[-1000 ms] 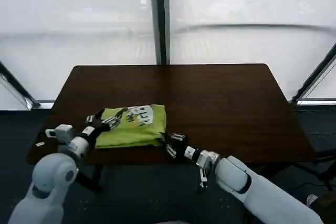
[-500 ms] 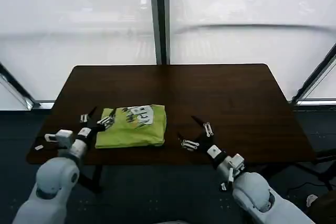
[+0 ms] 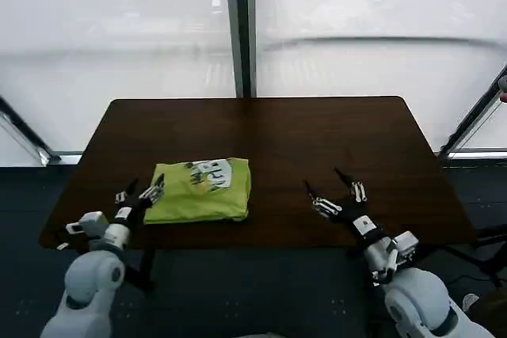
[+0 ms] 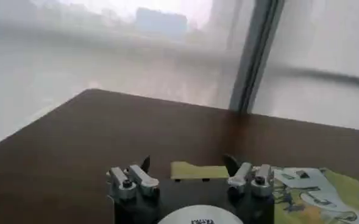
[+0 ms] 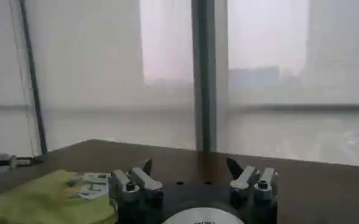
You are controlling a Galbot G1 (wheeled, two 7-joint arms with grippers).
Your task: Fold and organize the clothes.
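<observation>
The clothes [image 3: 201,190], a lime yellow-green T-shirt, lie folded into a flat rectangle on the left front part of the dark wooden table [image 3: 333,140], white print facing up. My left gripper [image 3: 143,192] is open at the shirt's left edge, just off the fabric. In the left wrist view the left gripper [image 4: 188,164] points at a corner of the clothes [image 4: 194,171], with nothing between the fingers. My right gripper [image 3: 332,187] is open over bare table, well to the right of the shirt. From the right wrist, the clothes [image 5: 42,195] lie beside the open right gripper [image 5: 189,166].
The table's front edge [image 3: 261,237] runs just below both grippers. Behind the table stand frosted window panes with a dark upright post [image 3: 240,29]. The table's back and right parts are bare wood.
Both grippers have drawn away from the shirt. The right one moved from the shirt's front right corner out to the right. The left one slid back off the left edge.
</observation>
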